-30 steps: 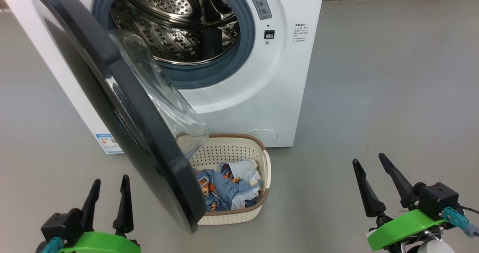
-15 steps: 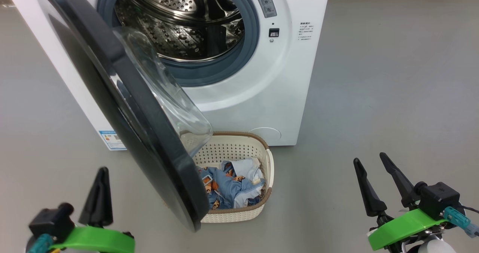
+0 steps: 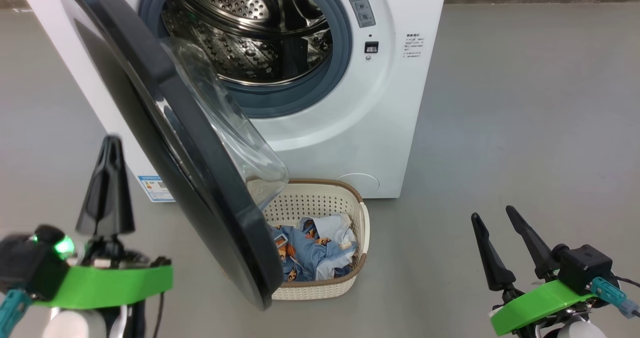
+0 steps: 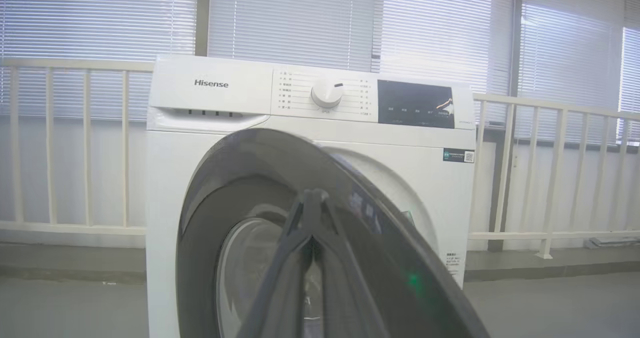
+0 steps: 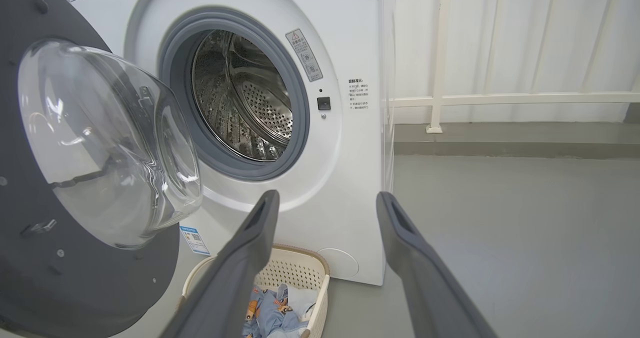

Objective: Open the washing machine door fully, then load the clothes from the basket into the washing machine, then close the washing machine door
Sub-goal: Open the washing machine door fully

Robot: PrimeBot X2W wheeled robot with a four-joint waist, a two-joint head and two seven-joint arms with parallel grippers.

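From the head, the washer (image 3: 350, 128) stands at the far left on the grey floor (image 3: 525, 103). Its door (image 3: 165, 143) is swung out on the left, towards the near side, and the steel drum (image 3: 250, 43) lies bare behind it. The basket (image 3: 362, 218) sits on the floor just in front of the washer. The door's lower edge hides its left part. The clothes (image 3: 310, 253) lie bundled inside the basket. A blue label (image 3: 156, 188) shows at the washer's lower left corner. The left gripper (image 3: 111, 143) is at the near left, left of the door, its fingers pressed together on nothing. Whether it touches the door cannot be told here. The right gripper (image 3: 492, 213) is at the near right, well apart from the basket, with its fingers spread and empty.

From the left wrist, the left gripper (image 4: 312, 195) points at the door's (image 4: 235, 178) glossy outer face, fingertips meeting. The washer's (image 4: 210, 108) dial (image 4: 326, 94) shows above, and a white railing (image 4: 85, 143) runs behind.

From the right wrist, the right gripper (image 5: 327, 200) has its jaws wide apart, holding nothing. Beyond it the washer (image 5: 360, 38) stands with its drum (image 5: 245, 103) in sight. The door (image 5: 30, 258) stands at the left, its clear porthole (image 5: 110, 143) bulging inward. The basket (image 5: 320, 278) is low down, in front of the washer, with the clothes (image 5: 272, 313) in it.
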